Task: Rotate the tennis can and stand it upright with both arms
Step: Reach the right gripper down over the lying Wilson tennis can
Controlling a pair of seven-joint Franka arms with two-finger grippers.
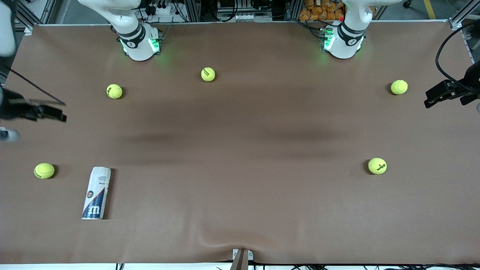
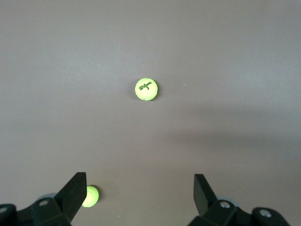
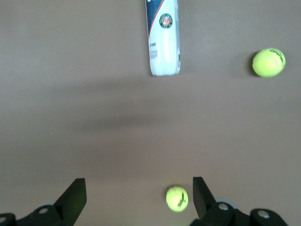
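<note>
Five tennis balls scattered, tennis can lying flat

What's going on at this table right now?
Nothing is being handled yet. The tennis can lies on its side near the front camera, toward the right arm's end of the table, with five tennis balls scattered around it. The right gripper hangs open over that end of the table, with the can in its wrist view. The left gripper hangs open over the left arm's end, above a tennis ball. Neither touches anything.
</note>
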